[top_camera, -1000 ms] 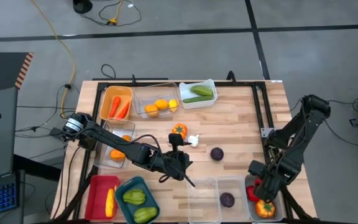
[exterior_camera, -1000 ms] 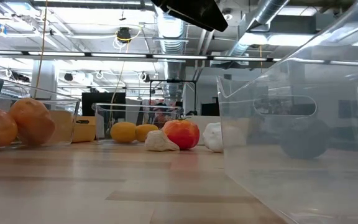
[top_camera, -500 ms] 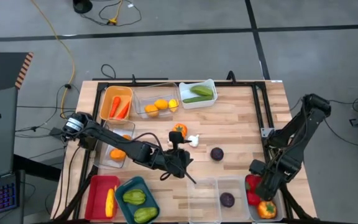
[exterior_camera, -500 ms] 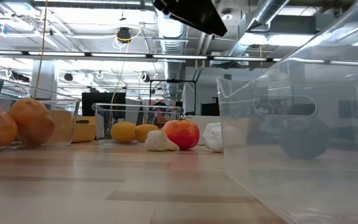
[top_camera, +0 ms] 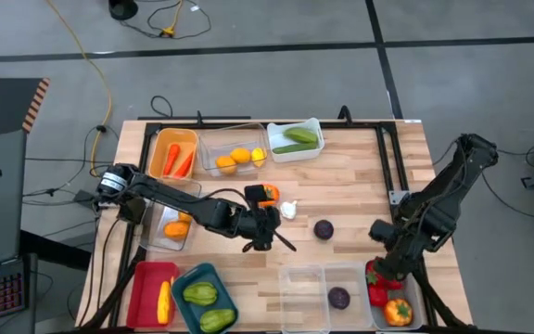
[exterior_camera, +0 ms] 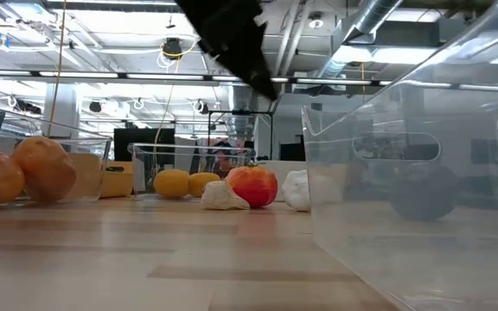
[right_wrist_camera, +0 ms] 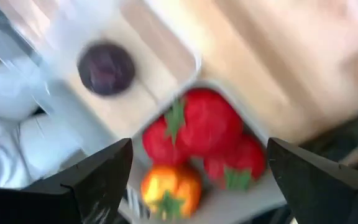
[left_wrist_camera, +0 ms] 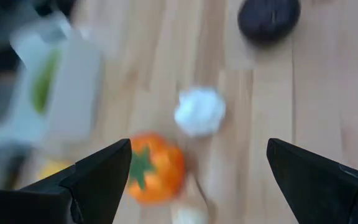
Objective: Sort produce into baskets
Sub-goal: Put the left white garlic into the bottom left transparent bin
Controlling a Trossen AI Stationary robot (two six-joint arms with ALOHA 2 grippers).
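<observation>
Two grippers are seen open and empty. The right gripper (top_camera: pixel 385 269), lower right of the high view, has been raised off the grey bin (top_camera: pixel 422 311) since a second ago, and its jaws have been spread wider; red peppers (right_wrist_camera: pixel 210 127) and an orange one (right_wrist_camera: pixel 169 186) lie released inside, so that drop is judged done. The left gripper (top_camera: pixel 265 232) has been moved up toward frame centre, over the tomato (top_camera: pixel 267 194) and garlic (top_camera: pixel 288 210); one of these is judged next. A purple piece (top_camera: pixel 324 228) is left loose on the wooden table (top_camera: pixel 360 176). Ceiling ducts and strip lights are shown behind in the low view.
</observation>
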